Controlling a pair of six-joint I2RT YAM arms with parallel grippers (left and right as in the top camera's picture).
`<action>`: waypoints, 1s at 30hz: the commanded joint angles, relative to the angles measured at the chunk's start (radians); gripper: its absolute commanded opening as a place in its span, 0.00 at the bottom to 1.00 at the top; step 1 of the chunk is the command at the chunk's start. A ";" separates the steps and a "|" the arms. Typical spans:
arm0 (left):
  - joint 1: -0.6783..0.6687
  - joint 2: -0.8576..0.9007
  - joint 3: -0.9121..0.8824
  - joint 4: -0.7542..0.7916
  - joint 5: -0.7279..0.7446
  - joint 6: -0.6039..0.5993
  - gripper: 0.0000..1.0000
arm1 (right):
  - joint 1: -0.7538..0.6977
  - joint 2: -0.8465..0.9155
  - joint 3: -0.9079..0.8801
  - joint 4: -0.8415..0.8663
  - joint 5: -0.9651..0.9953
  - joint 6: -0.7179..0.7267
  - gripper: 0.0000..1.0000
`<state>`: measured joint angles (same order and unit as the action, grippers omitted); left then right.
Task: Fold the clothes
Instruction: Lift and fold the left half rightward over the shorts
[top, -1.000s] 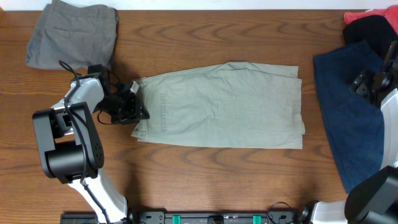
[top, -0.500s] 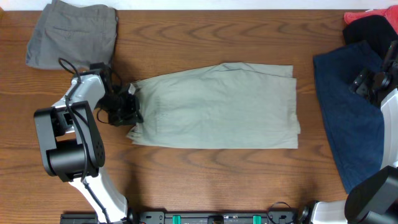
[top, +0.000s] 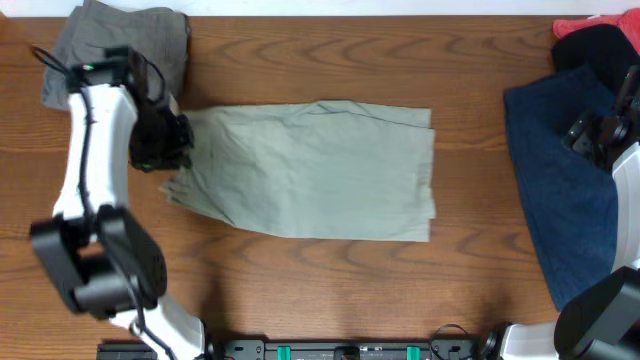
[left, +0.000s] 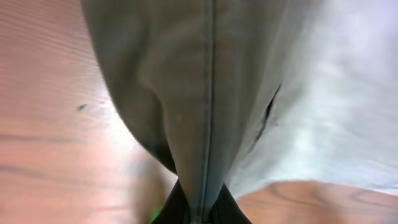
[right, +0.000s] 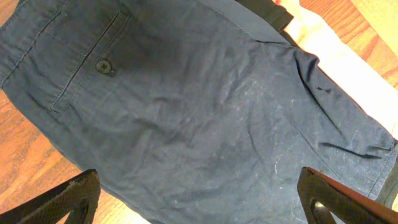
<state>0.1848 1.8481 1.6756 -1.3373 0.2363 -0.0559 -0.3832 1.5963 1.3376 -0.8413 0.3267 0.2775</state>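
Khaki shorts (top: 310, 170) are clamped at their left end in the left hand (top: 163, 143) and stretch rightward across the wooden surface (top: 300, 60), long axis left to right. Far right, the right hand (top: 592, 133) hangs fingers apart over navy shorts (top: 560, 200), well apart from the khaki pair

Wooden table (top: 300, 60), warm brown, bold wavy grain running lengthwise, fills nearly whole overhead view. Narrow white strip (top: 350, 6) beyond far edge, too thin to identify. Light even, shadows soft, faint sheen on wood. Small dark speck (left: 81, 107) marks surface.
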 joint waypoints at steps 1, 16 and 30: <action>-0.014 -0.099 0.096 -0.053 -0.018 0.006 0.06 | -0.003 0.001 0.003 0.000 0.013 -0.002 0.99; -0.212 -0.219 0.143 -0.043 -0.020 -0.034 0.06 | -0.003 0.001 0.003 0.000 0.013 -0.002 0.99; -0.380 -0.064 0.142 0.042 0.025 -0.078 0.06 | -0.003 0.001 0.003 0.000 0.013 -0.002 0.99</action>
<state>-0.1558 1.7813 1.8015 -1.3094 0.2348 -0.1238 -0.3832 1.5963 1.3376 -0.8413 0.3267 0.2775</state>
